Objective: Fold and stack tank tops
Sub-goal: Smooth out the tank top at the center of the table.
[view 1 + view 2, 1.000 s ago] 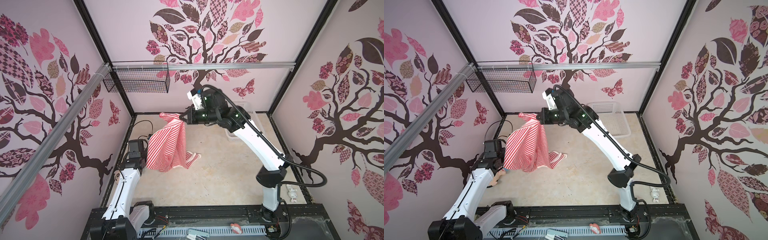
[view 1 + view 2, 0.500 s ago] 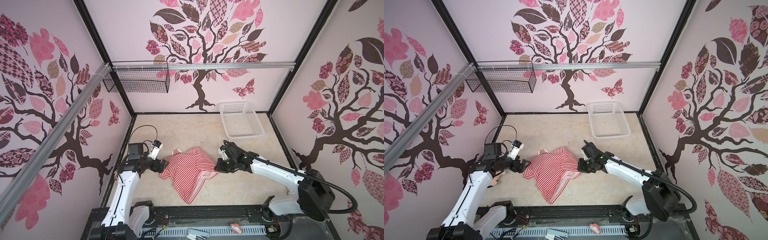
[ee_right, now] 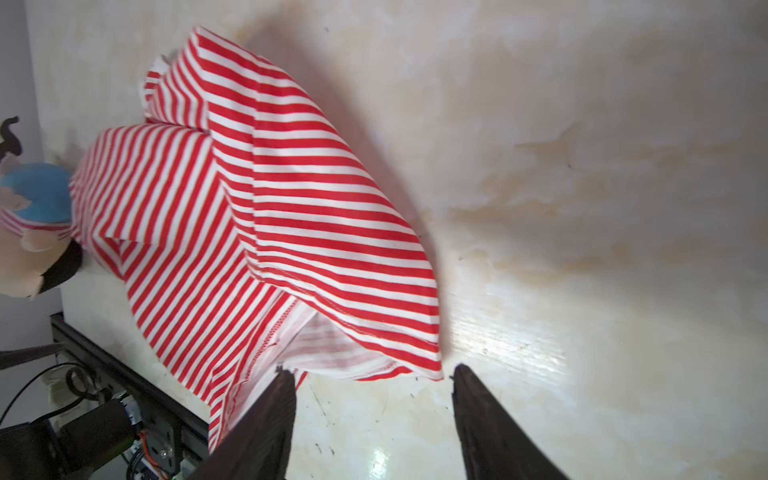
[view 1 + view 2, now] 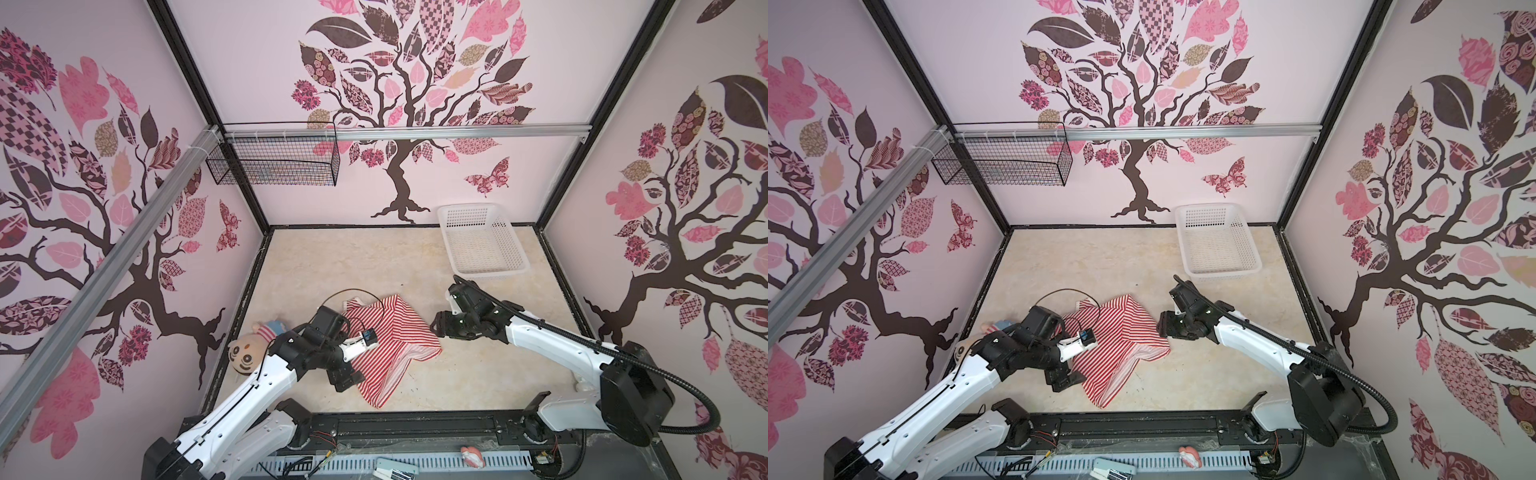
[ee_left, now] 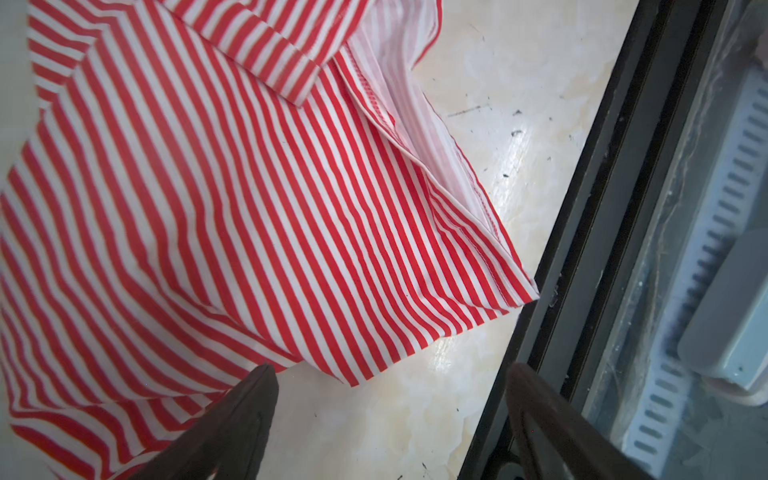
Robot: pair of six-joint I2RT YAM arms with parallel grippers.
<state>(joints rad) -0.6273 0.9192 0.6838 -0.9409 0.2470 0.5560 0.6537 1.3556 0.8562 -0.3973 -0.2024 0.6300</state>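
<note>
Flattening step next | you have one striped tank top crumpled mid-counter, long axis roughly 12-to-6 in a top view | your right hand: jaws apart, empty, cloth at its 9 o'clock, corner just beside | left hand: wide, empty, cloth at its 2 o'clock

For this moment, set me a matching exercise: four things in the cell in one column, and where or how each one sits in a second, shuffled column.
Things
1. red-and-white striped tank top
2. white perforated plastic basket
3. black wire mesh basket
4. round-faced plush doll

Places
A. hanging from the metal rail, above the table
B. lying beside the left arm, at the table's side edge
C. standing at the table's far end
D. crumpled on the table, not folded

Pairs: 1-D, 2-C, 3-A, 4-B
</note>
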